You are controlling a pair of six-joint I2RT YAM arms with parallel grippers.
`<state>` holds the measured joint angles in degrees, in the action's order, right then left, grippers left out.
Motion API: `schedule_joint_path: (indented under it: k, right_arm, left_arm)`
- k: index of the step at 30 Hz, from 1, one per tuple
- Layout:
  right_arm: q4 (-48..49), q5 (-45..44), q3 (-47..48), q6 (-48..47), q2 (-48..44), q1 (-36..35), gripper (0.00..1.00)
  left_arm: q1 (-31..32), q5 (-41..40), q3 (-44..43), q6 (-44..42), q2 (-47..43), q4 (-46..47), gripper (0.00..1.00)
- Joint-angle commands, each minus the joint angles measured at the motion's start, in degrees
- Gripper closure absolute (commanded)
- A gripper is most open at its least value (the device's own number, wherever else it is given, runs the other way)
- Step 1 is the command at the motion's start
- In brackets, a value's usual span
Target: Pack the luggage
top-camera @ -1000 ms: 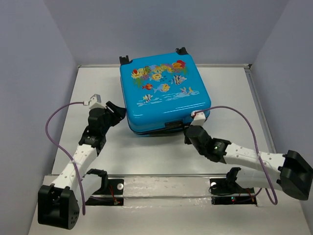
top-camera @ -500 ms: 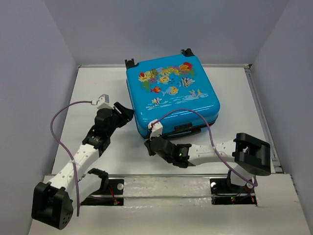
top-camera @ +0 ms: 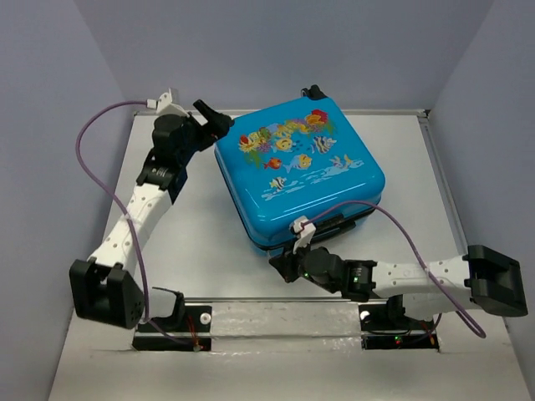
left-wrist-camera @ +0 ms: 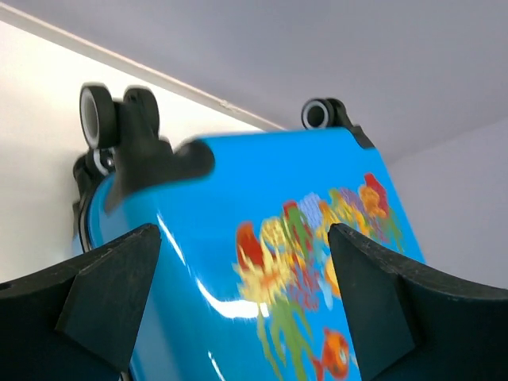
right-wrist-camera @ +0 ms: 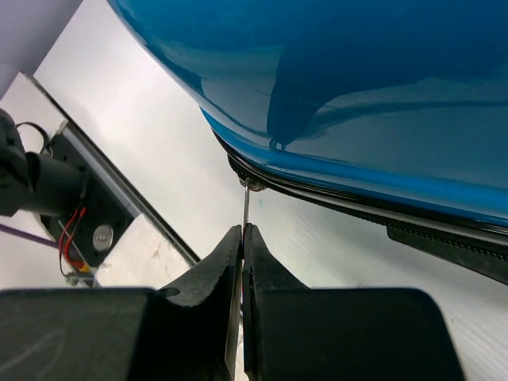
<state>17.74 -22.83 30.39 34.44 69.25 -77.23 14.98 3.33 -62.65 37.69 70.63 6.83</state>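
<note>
Luggage: the luggage (top-camera: 301,171) lies flat and closed on the counter (top-camera: 201,251), fish print up. It is turned a little, so that one side faces the arm bases and its wheels (left-wrist-camera: 97,115) are along the far side.
Right claw: the right claw (right-wrist-camera: 242,238) is pressed together on the zipper pull (right-wrist-camera: 245,208), a thin metal tab pinched between its fingers.
Pull from claw: the pull is straight ahead of the fingertips, standing where the black zipper edge (right-wrist-camera: 333,202) rounds the near corner of the case. The tab lies in line with the fingers.
Seam axis: from that corner we see the zipper edge run off to the claw's right, along the near side under the blue shell.
Left claw: the left claw (top-camera: 219,119) is spread wide and holds nothing. It hovers at the far-left corner, just beside the wheels, with the printed face filling its view.
Nearer arm: the right arm already has the pull, while the left is at the far-left corner, well apart from it.
Step, as we judge it: zipping the case shut.
What the move turns on: we think the drag must follow the seam line, or the tab may slip from the pinch. The left claw looks placed to brace the case.
</note>
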Motion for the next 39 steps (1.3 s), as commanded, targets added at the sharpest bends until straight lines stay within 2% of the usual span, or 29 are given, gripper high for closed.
schedule_joint_path:
  k: [1, 12, 20, 25, 26, 27, 28, 29, 31, 32, 36, 39]
  right_arm:
    - [-2.8, 7.4, -0.9, 2.8, -3.6, -2.6, 0.93]
    - [-2.4, 7.2, -0.2, 2.8, -1.8, -2.6, 0.93]
    - [-2.3, 7.8, -1.2, 4.4, -1.5, -2.6, 0.93]
    - [-2.5, 7.9, -1.5, 4.7, -1.4, -2.6, 0.93]
    - [-2.5, 7.5, -1.6, 4.8, -1.3, -2.6, 0.93]
    - [-2.6, 7.5, -1.6, 5.2, -1.1, -2.6, 0.93]
    - [-2.5, 7.7, -1.6, 5.4, -1.1, -2.6, 0.93]
    - [-2.5, 7.5, -1.6, 5.6, -1.1, -2.6, 0.93]
    - [-2.5, 7.0, -1.7, 5.6, -1.4, -2.6, 0.93]
    - [-2.5, 7.0, -1.9, 5.6, -1.8, -2.6, 0.93]
    - [-2.7, 6.7, -2.3, 5.4, -2.8, -2.6, 0.93]
    - [-3.4, 6.5, -2.1, 4.8, -3.5, -2.6, 0.93]
  left_arm:
    - [-4.0, 3.6, -8.7, -2.2, 12.0, -1.9, 0.01]
    - [-5.8, 9.1, -19.3, -0.2, 27.8, -3.3, 0.01]
    - [-6.2, 13.1, -25.4, 5.1, 37.5, 2.9, 0.01]
    - [-6.6, 13.6, -25.6, 9.1, 40.8, 7.6, 0.04]
    - [-6.7, 13.9, -25.2, 10.0, 41.4, 10.5, 0.07]
    - [-7.0, 14.9, -24.4, 11.2, 41.4, 12.6, 0.2]
    - [-7.3, 16.1, -22.4, 13.7, 41.3, 17.2, 0.45]
    - [-7.4, 16.5, -21.6, 14.6, 41.2, 19.2, 0.59]
    - [-7.6, 16.5, -21.4, 15.1, 40.2, 20.7, 0.76]
    - [-7.6, 16.1, -21.5, 15.0, 39.4, 20.6, 0.92]
    - [-7.7, 15.0, -21.2, 13.2, 33.7, 20.2, 0.94]
    - [-7.7, 14.2, -23.8, 11.4, 30.0, 15.3, 0.94]
